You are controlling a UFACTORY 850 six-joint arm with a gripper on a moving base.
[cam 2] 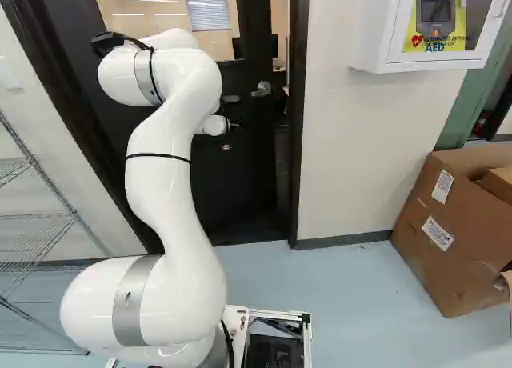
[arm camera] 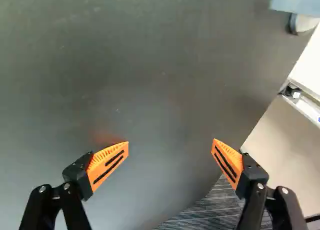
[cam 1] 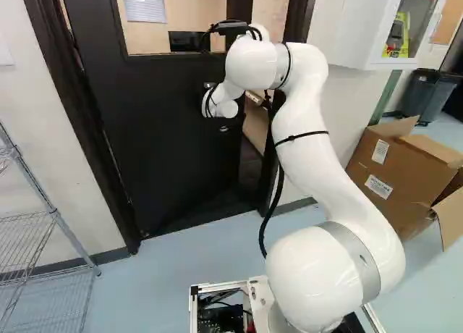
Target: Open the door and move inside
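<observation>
The dark door (cam 1: 170, 130) stands ajar, a narrow gap (cam 1: 253, 134) showing between its free edge and the frame. In the right base view my gripper (cam 2: 233, 126) is small and partly hidden by the wrist, at the door's face below the metal handle (cam 2: 262, 89). Seen from the wrist, the open gripper (arm camera: 170, 141) has its fingers wide apart with nothing between them, facing the door's flat face (arm camera: 150, 70). One finger lies near the door's free edge, the other over its face. Whether either touches is unclear. The handle (arm camera: 304, 23) shows partly, off beyond that finger.
The door frame (cam 2: 297, 144) and wall (cam 2: 352, 160) stand right of the gap. A wire shelf (cam 1: 29, 239) stands left, cardboard boxes (cam 2: 456, 224) right, below a white wall cabinet (cam 2: 384, 32). Through the gap, striped flooring (arm camera: 212, 210) and a pale surface (arm camera: 285, 145) show.
</observation>
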